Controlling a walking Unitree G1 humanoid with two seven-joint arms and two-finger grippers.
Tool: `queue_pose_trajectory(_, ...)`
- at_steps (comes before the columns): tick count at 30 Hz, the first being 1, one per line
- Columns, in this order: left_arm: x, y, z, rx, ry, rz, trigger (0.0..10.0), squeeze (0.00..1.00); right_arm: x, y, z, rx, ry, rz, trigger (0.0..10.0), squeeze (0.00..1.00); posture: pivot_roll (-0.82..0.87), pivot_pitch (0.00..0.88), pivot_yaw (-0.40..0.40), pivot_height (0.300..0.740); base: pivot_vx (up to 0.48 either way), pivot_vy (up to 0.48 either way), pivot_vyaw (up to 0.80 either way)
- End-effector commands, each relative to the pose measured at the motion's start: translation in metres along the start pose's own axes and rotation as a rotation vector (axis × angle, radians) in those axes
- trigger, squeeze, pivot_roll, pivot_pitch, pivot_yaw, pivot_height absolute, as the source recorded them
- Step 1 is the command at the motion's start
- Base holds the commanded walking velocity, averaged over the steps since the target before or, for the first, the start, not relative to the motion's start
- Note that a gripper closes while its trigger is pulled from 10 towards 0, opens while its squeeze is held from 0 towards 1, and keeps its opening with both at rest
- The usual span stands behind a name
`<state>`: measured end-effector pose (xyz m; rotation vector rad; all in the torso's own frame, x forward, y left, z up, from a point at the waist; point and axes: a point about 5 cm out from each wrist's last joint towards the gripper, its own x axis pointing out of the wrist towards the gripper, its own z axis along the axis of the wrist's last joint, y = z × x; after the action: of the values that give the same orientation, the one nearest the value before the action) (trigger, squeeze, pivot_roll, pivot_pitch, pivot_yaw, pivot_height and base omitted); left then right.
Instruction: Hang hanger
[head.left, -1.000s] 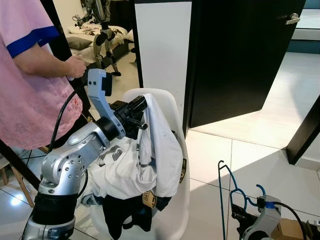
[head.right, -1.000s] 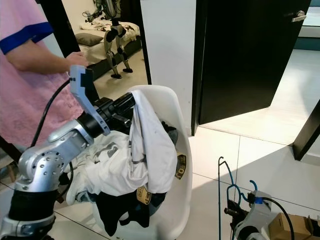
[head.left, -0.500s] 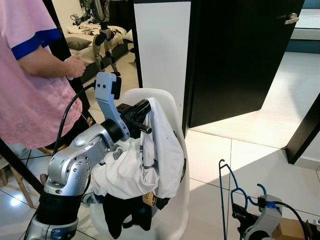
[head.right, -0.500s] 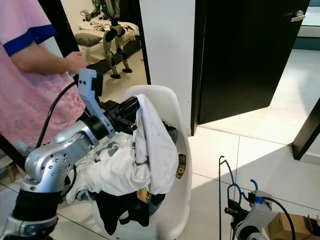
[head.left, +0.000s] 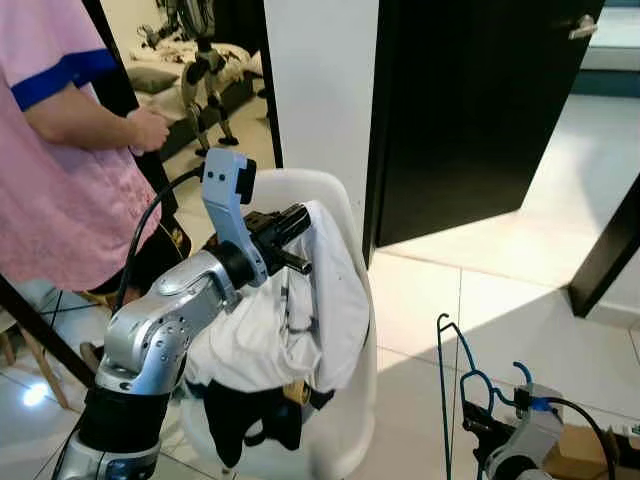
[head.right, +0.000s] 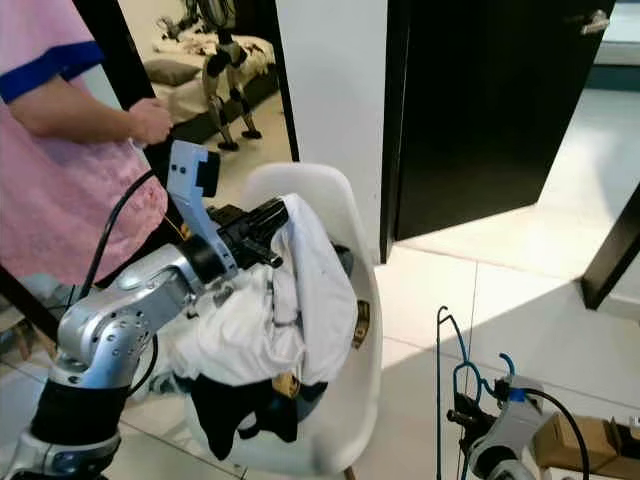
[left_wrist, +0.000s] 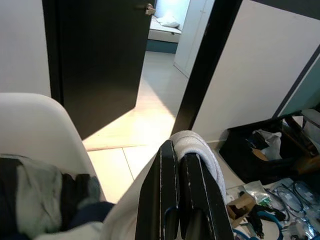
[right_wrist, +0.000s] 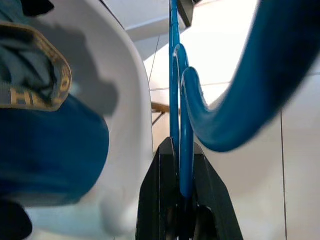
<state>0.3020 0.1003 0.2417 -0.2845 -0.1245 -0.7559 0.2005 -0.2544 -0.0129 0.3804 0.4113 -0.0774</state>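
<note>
**Desk:** What do you have in front of you?

**Me:** Biggest thing is a black door (head.left: 470, 110) standing open onto pale floor tiles (head.left: 480, 320). A person in a pink shirt (head.left: 60, 180) stands at my far left. Just ahead of me is a white chair (head.right: 350, 330) heaped with clothes, a white garment (head.left: 300, 320) on top and dark ones under it.

**Desk:** Where's your left arm?

**Me:** Raised over the chair. My left gripper (head.left: 296, 240) is up at the chair's back, and from the wrist camera I see its two black fingers (left_wrist: 170, 200) closed on a fold of the white garment, pinched between them.

**Desk:** And the hanger?

**Me:** The blue hanger (head.left: 452, 370) is low on my right, upright above the floor beside the chair. My right gripper (right_wrist: 181, 200) is clamped on it; the blue wire runs straight between the fingers in the wrist view, with the hook curving off above.
</note>
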Motion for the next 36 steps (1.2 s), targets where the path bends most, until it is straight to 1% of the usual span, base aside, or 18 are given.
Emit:
queue_pose_trajectory(1,-0.001,-0.001,-0.003,0.001,0.014,-0.002,10.0,0.00,-0.001,0.002,-0.002,0.019,0.002,-0.002,10.0,0.00,-0.06,0.000,0.054,0.740,-0.401,0.000,0.00)
queue_pose_trajectory(25,0.001,-0.004,-0.002,-0.002,0.003,-0.029,10.0,0.00,-0.002,0.000,-0.002,0.021,0.010,-0.009,10.0,0.00,-0.06,0.000,0.055,0.740,-0.397,0.000,0.00)
queue_pose_trajectory(28,0.003,-0.008,-0.002,-0.009,0.001,-0.042,10.0,0.00,-0.002,0.000,-0.002,0.021,0.010,-0.010,10.0,0.00,-0.06,0.000,0.055,0.740,-0.398,0.000,0.00)
queue_pose_trajectory(33,0.007,-0.021,-0.006,-0.042,0.000,-0.083,10.0,0.00,-0.001,-0.001,-0.003,0.022,0.012,-0.010,10.0,0.00,-0.05,0.000,0.056,0.740,-0.397,0.000,0.00)
queue_pose_trajectory(35,0.008,-0.022,-0.006,-0.046,-0.001,-0.086,10.0,0.00,-0.001,-0.001,-0.003,0.023,0.012,-0.010,10.0,0.00,-0.05,0.000,0.056,0.740,-0.398,0.000,0.00)
queue_pose_trajectory(36,0.009,-0.025,-0.007,-0.054,-0.004,-0.096,10.0,0.00,-0.001,-0.001,-0.003,0.023,0.013,-0.010,10.0,0.00,-0.05,0.000,0.056,0.740,-0.398,0.000,0.00)
